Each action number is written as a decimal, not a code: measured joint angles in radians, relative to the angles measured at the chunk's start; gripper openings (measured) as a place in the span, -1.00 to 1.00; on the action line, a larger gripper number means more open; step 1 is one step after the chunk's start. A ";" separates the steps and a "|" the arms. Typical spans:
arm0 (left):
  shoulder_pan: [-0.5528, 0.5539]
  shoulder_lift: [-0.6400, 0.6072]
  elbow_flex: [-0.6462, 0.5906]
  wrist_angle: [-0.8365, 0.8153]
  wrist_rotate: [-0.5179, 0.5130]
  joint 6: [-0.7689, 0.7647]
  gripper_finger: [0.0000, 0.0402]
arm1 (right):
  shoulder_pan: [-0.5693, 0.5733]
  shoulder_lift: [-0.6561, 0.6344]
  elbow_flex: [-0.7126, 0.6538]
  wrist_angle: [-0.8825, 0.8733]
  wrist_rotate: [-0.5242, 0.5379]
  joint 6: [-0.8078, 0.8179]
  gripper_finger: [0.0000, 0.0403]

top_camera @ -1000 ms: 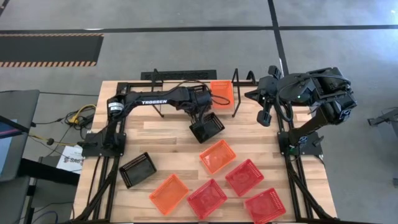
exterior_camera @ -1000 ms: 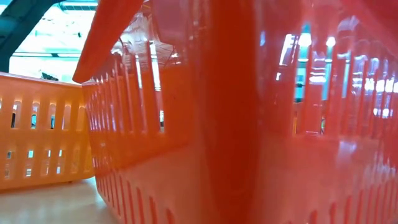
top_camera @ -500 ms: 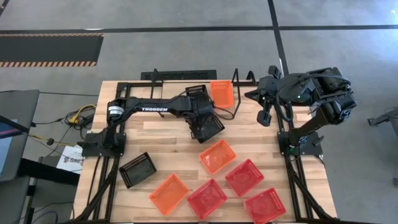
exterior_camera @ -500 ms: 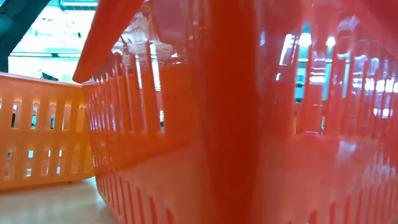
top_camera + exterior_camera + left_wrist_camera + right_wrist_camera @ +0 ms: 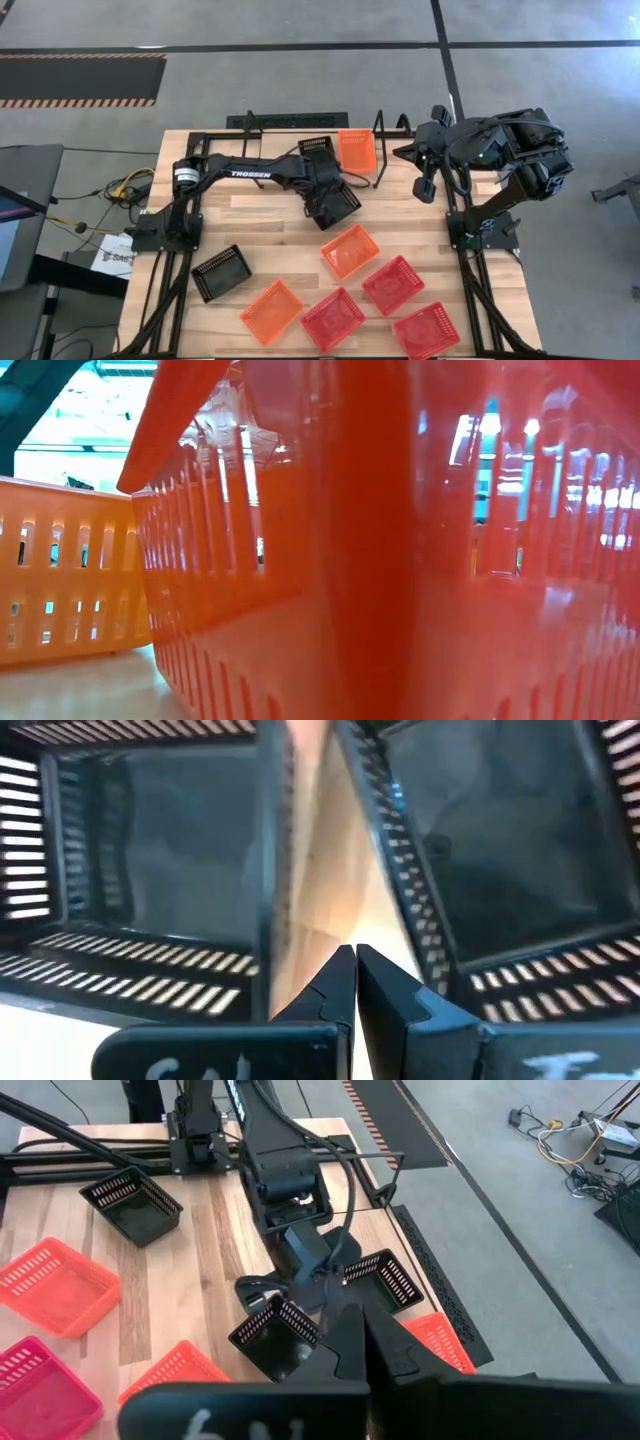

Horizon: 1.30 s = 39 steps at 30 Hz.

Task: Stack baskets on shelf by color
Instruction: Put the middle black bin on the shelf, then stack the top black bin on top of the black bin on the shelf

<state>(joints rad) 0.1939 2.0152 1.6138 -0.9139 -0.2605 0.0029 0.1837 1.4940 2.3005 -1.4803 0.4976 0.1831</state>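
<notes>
Left gripper (image 5: 322,187) pinched shut between two black baskets — one (image 5: 334,205) on the tabletop just before the shelf (image 5: 290,170), one (image 5: 314,151) on it (beside an orange basket (image 5: 356,149)) — right gripper (image 5: 424,188) shut, off the shelf's right end.

Even bright daylight, soft shadows; low view blurred, glare-streaked.
</notes>
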 joint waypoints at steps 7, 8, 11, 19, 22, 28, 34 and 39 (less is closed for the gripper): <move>0.028 0.000 0.000 0.007 -0.034 0.024 -1.00 | 0.000 0.000 0.000 0.000 0.000 0.001 -1.00; 0.032 0.000 0.000 0.007 -0.033 0.031 -1.00 | 0.000 0.000 0.000 0.000 0.000 0.001 -1.00; 0.042 0.000 0.000 0.007 -0.033 0.033 -1.00 | 0.000 0.000 0.000 -0.003 0.000 0.003 -1.00; 0.042 0.000 0.000 0.012 -0.039 0.012 -1.00 | 0.000 0.000 0.000 -0.004 0.000 0.003 -1.00; 0.032 0.000 0.029 -0.039 -0.024 -0.060 -1.00 | 0.000 0.000 0.000 -0.007 0.000 0.003 -1.00; -0.041 -0.001 0.143 -0.171 -0.005 -0.315 -1.00 | 0.000 0.000 0.000 -0.007 0.000 0.002 -1.00; -0.066 -0.003 0.173 -0.190 0.136 -0.604 -1.00 | 0.000 0.000 0.000 -0.007 0.000 0.002 -1.00; -0.072 -0.003 0.164 -0.191 0.144 -0.607 -1.00 | 0.000 0.000 0.000 -0.007 0.000 0.002 -1.00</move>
<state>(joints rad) 0.1219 2.0125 1.7783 -1.1046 -0.1168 -0.6044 0.1837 1.4940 2.3005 -1.4876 0.4976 0.1852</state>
